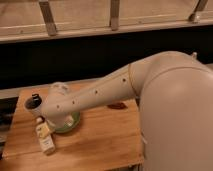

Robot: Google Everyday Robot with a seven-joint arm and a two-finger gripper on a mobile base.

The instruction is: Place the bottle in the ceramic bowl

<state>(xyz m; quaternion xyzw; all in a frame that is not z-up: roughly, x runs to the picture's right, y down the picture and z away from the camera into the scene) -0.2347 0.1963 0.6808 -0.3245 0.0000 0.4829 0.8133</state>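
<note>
Approach step: spread pincer (47, 119) hangs over the nine o'clock side of the wooden desk (100, 142), holding nothing.
Small cream-white plastic bottle (46, 139) stands upright on the desk just at the pincer's seven o'clock; round green glazed ceramic bowl (73, 124), partly under the arm, sits at its three o'clock. Next, likely: lower over the bottle, pinch, lift.

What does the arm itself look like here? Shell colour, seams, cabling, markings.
Smooth cream-white shells throughout: a bulky rounded upper segment tapering into a slimmer forearm with a row of small dark dots. A thin tan seam ring joins them. No exposed cables or logos show. The gripper is partly hidden under the rounded wrist housing, over the ceramic bowl by the bottle.
</note>
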